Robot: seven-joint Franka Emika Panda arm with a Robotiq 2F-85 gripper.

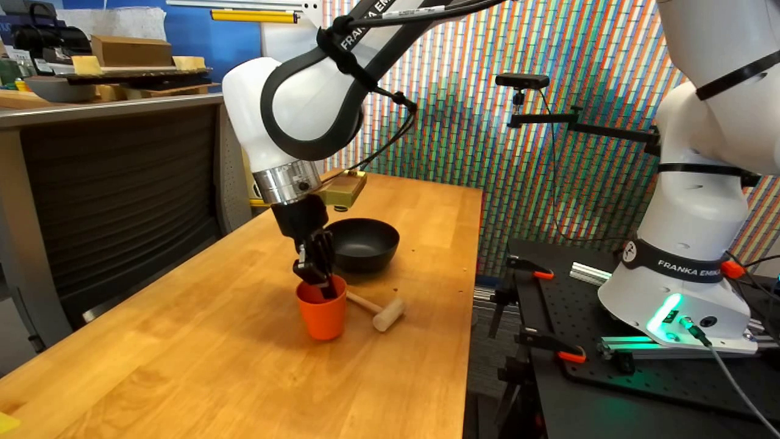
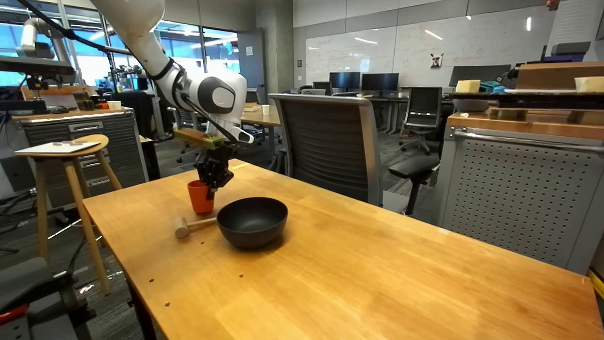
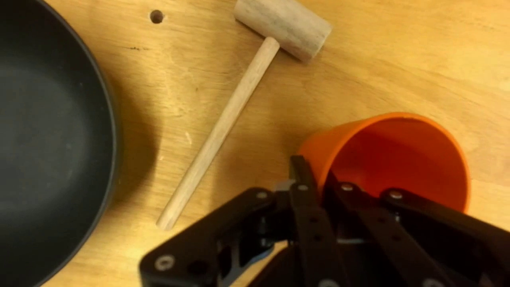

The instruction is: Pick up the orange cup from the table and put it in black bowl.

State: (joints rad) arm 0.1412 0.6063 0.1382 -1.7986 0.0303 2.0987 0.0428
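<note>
The end effector (image 3: 317, 177), nearly closed, pinches the orange cup (image 3: 402, 159) by its wall, a finger either side, at right in the wrist view. The grasp looks done; the cup still stands on the table (image 1: 408, 378). Past the wooden mallet (image 3: 235, 105), upper middle, sits the black bowl (image 3: 44, 135), far left; carry and release apparently remain.
</note>
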